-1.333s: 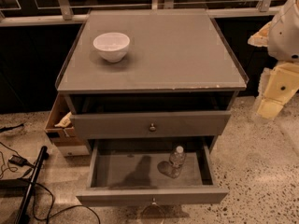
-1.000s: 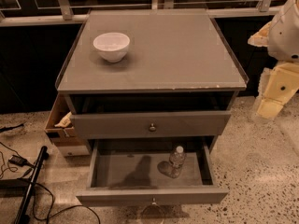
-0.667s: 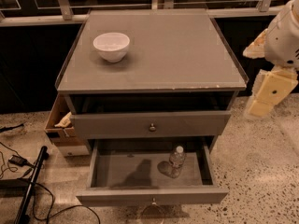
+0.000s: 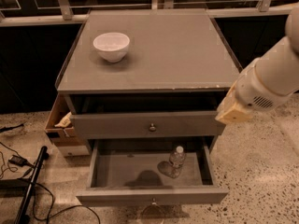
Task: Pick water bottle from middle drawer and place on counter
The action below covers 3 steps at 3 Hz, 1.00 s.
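Note:
The water bottle (image 4: pixel 177 158), clear with a white cap, stands upright in the right half of the open middle drawer (image 4: pixel 117 174). The drawer is pulled far out and shows a flat grey floor. The counter (image 4: pixel 173 50) is the grey cabinet top above it. My arm comes in from the right edge. Its tan gripper end (image 4: pixel 231 112) hangs beside the cabinet's right front corner, above and to the right of the bottle and apart from it. It holds nothing that I can see.
A white bowl (image 4: pixel 111 46) sits on the counter's back left. The top drawer (image 4: pixel 152 125) is pulled out slightly. A brown cardboard box (image 4: pixel 60 122) stands left of the cabinet. Black cables and a stand (image 4: pixel 28 190) lie on the speckled floor at left.
My arm has swung in from the right edge, down and to the left, toward the cabinet's right front corner. The bottle, drawer and bowl have not moved.

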Available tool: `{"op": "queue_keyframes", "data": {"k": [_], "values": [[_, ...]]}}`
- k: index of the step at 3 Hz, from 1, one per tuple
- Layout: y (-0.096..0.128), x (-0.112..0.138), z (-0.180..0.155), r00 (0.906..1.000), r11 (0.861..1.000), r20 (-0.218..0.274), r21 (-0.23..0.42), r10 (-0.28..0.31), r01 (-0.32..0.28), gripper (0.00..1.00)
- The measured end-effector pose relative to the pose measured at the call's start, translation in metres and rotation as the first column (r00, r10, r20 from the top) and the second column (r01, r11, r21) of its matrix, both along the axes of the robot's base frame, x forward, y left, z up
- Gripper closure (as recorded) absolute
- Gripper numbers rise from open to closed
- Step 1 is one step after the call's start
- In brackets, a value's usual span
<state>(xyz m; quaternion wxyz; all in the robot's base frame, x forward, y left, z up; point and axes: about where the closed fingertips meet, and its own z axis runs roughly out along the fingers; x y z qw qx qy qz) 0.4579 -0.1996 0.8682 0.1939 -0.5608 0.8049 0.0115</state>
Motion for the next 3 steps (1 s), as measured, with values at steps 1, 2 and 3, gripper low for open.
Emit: {"op": "queue_keyframes", "data": {"k": [1,2,3], "values": [[0.017,0.008,-0.068,0.9990,0.994,-0.026,0.101,-0.038,0.040,0.89],[0.018,0.021,-0.067,0.9984,0.993,0.024,0.111,-0.051,0.048,1.00],[0.018,0.021,-0.067,0.9985,0.993,0.022,0.110,-0.050,0.047,1.00]]}}
